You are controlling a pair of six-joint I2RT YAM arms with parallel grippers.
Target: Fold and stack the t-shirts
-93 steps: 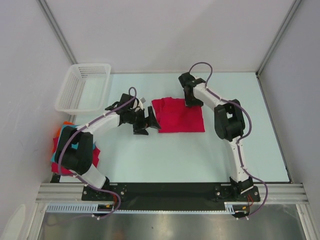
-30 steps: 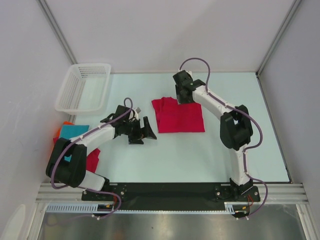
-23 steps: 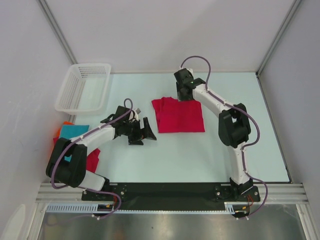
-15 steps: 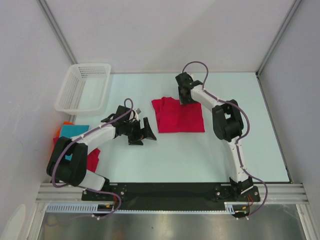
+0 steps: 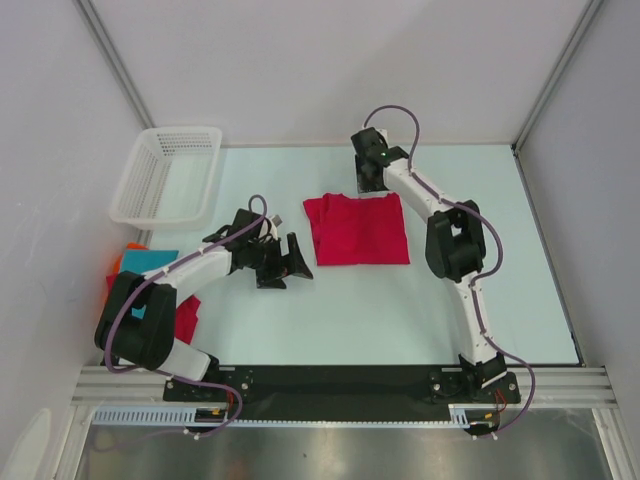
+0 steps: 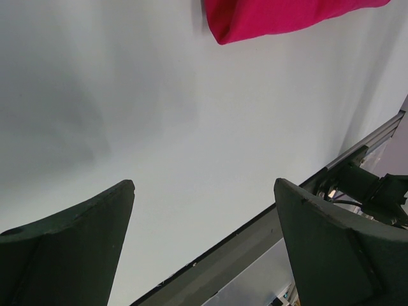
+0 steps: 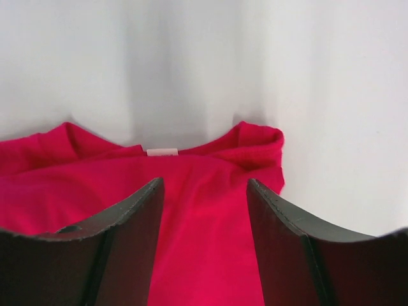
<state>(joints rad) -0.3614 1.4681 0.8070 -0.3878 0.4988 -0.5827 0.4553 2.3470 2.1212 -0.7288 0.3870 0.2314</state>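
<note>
— Okay, basket [image 5: 168, 175]?
— Far-left table corner, bare mesh floor showing.
— Shirts?
— Crimson t-shirt [image 5: 357, 229] folded square, mid-table. Left gripper [image 5: 297, 256] wide, near its left edge; right gripper [image 5: 366, 186] wide over its far edge. Folded stack [image 5: 150, 262] at left edge.

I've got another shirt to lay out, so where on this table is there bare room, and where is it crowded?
Bare: the pale green table between the folded crimson cloth t-shirt and the black near rail, and right of the right arm. Crowded: the left edge, with white plastic mesh basket, stacked folded shirts and left arm.
</note>
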